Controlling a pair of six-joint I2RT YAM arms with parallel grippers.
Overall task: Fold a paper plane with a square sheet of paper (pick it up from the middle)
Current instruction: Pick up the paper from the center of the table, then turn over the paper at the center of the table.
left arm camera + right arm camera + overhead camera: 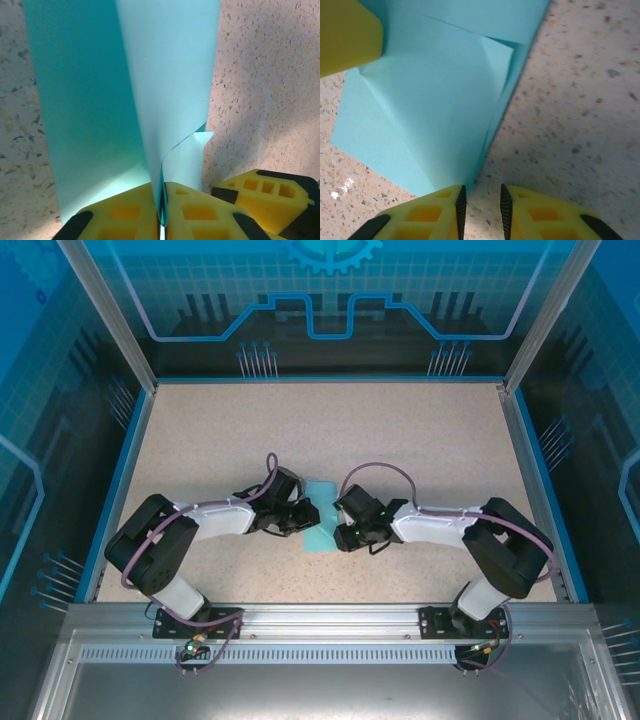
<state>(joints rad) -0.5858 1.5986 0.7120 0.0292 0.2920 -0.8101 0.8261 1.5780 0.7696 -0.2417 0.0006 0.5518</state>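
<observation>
The light-blue sheet of paper (318, 527) lies folded and creased in the middle of the table, narrower than a square, between the two arms. In the left wrist view the paper (90, 100) rises as a folded ridge, and my left gripper (162, 216) is shut on its near end. My right gripper (481, 206) is open at the paper's (430, 110) long right edge; bare table shows between its fingers and the edge runs beside the left finger. In the top view the left gripper (303, 512) and the right gripper (341, 527) face each other across the paper.
The speckled beige tabletop (330, 430) is bounded by blue walls and a metal rail (320, 618) at the near edge. A yellow finger of the other arm shows at the lower right of the left wrist view (270, 197) and at the upper left of the right wrist view (345, 35).
</observation>
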